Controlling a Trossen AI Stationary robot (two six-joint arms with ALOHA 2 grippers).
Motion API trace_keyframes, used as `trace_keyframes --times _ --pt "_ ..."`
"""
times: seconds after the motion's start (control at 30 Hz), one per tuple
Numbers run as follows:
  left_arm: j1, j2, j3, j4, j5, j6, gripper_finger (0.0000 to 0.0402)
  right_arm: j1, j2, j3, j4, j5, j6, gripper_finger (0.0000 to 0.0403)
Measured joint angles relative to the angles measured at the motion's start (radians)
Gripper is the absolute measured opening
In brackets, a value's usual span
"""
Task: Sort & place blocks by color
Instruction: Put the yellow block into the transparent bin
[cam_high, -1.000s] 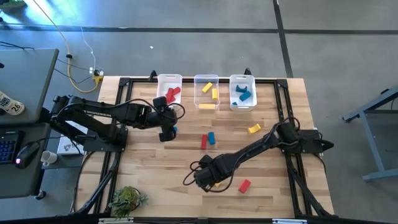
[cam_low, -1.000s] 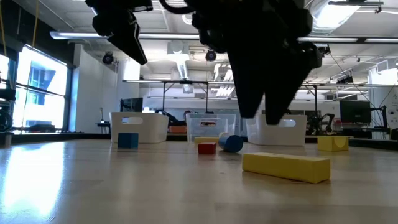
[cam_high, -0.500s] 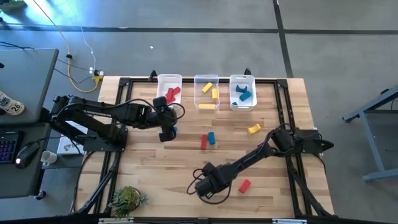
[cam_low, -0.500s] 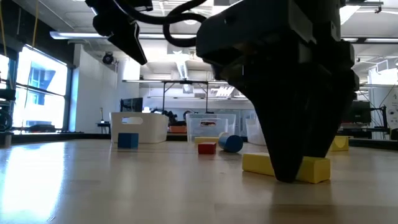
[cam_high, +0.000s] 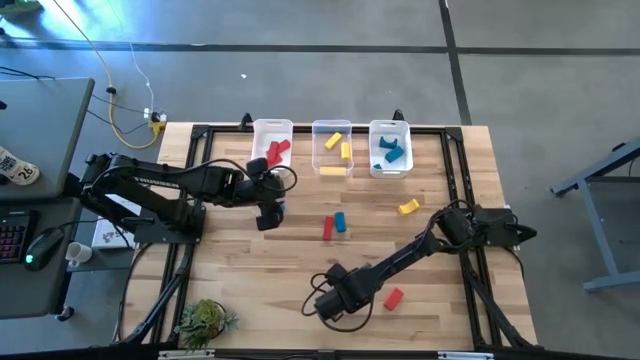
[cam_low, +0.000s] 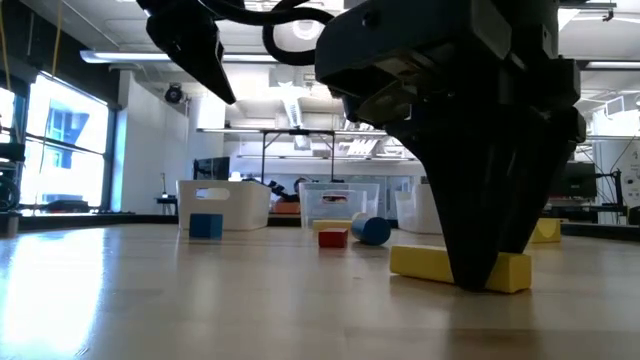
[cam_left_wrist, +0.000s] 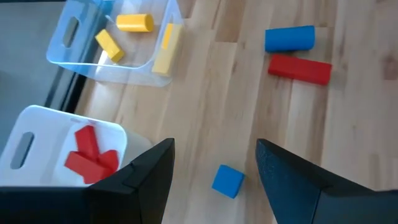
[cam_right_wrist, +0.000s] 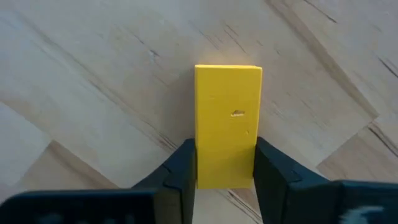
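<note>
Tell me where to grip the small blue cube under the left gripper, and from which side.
Pinch two opposite flat sides of the blue cube, coming straight down. It sits alone on bare wood between the open left gripper fingers, with nothing crowding it.

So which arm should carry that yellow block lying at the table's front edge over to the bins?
The right: its hand already straddles the yellow block. The left hand hovers open by the red bin.

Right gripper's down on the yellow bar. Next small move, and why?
Probably lift straight up. The right gripper has its fingers pressed against both sides of the yellow bar, which lies flat on the table, far from the yellow bin.
</note>
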Motion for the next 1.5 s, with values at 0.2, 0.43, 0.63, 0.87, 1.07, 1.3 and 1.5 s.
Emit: trace_keyframes --times 0.2,0.43,0.63,0.87,1.07,1.3,1.5 --pt "0.000 0.000 0.000 0.000 0.062 -0.018 0.0213 -0.010 0.003 0.031 -0.035 0.016 -0.032 0.0097" --pt "0.000 0.000 0.000 -0.035 0.127 -0.025 0.0213 -0.054 0.013 0.158 -0.183 0.242 -0.129 0.0101" --pt "0.000 0.000 0.000 -0.137 0.136 -0.049 0.0213 -0.113 0.011 0.250 -0.334 0.352 -0.236 0.0101" --pt "0.000 0.000 0.000 -0.249 0.136 -0.134 0.0213 -0.231 0.010 0.347 -0.516 0.493 -0.348 0.0101" --pt "-0.001 0.000 0.000 -0.267 0.136 -0.156 0.0213 -0.359 0.009 0.414 -0.556 0.568 -0.499 0.0101" --pt "0.000 0.000 0.000 -0.270 0.136 -0.159 0.0213 -0.549 0.006 0.500 -0.556 0.603 -0.688 0.0101" --pt "-0.001 0.000 0.000 -0.269 0.137 -0.157 0.0213 -0.719 0.005 0.537 -0.499 0.569 -0.830 0.0101"
